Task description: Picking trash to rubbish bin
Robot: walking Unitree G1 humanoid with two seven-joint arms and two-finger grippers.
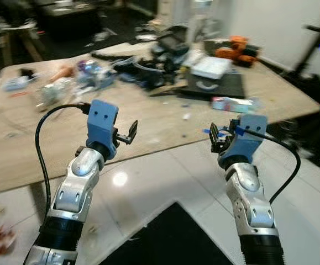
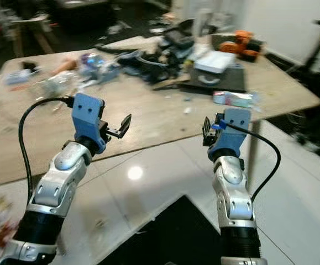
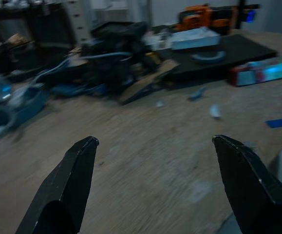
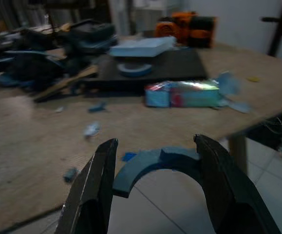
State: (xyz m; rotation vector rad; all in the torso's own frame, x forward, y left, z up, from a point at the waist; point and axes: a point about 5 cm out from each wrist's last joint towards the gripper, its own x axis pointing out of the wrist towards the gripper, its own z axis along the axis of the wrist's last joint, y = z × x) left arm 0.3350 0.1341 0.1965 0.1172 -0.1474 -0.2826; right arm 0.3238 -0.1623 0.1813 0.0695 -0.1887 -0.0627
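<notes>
Blue curved scrap [image 4: 153, 165] between right pincer [image 4: 155, 146] fingers, edge chipped.

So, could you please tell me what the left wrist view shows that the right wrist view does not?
Left wrist view: the left hand, open, above the wooden table, with blue clutter lying on it. Right wrist view: the right hand at the table's edge, and the white floor tiles beyond it. Shared: the colourful packet, the black mat, the white box and the orange tool.
</notes>
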